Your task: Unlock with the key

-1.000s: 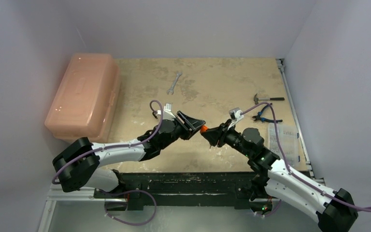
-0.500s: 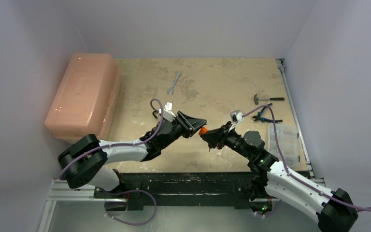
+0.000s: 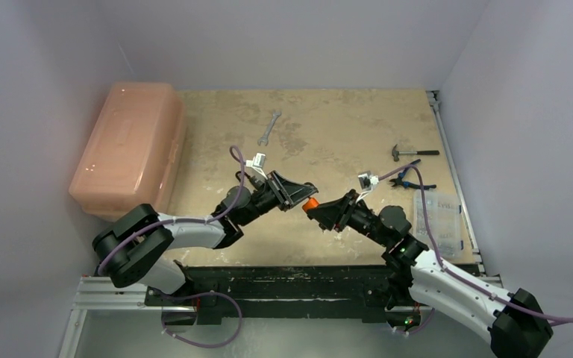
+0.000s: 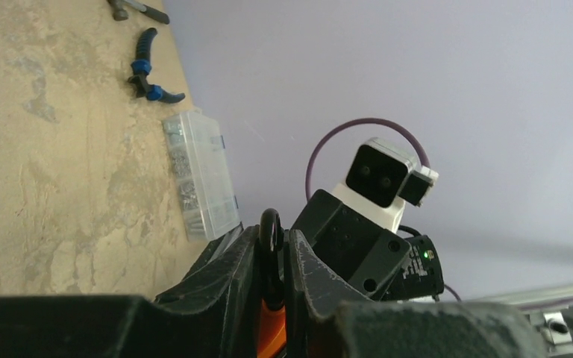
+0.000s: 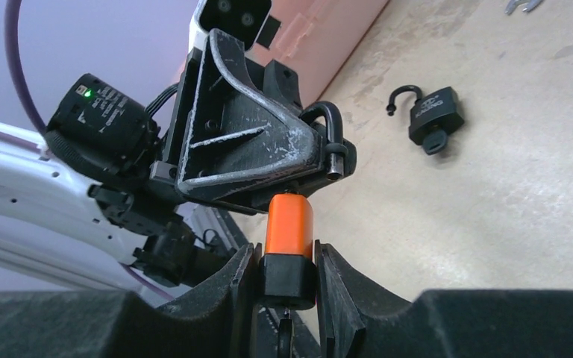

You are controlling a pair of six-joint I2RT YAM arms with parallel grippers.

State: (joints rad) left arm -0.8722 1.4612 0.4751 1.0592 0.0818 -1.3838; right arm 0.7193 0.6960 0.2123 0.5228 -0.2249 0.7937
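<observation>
Overhead view of the two arms. The left gripper point(image 3: 304, 192) and right gripper point(image 3: 319, 213) meet tip to tip above the tan table point(image 3: 343, 119). A small orange item point(image 3: 310, 203) sits between their tips, touching both; its form is too small to make out. Beyond the left gripper, well apart, a wrench point(image 3: 269, 127) lies flat. Left of the left gripper, well apart, a pink lidded box point(image 3: 127, 149) sits at the table's edge. Beyond and right of the right gripper lie blue-handled pliers point(image 3: 410, 177), with a hammer point(image 3: 410, 152) just past them. Right of the right gripper a clear compartment case point(image 3: 436, 220) lies near the table's right edge
</observation>
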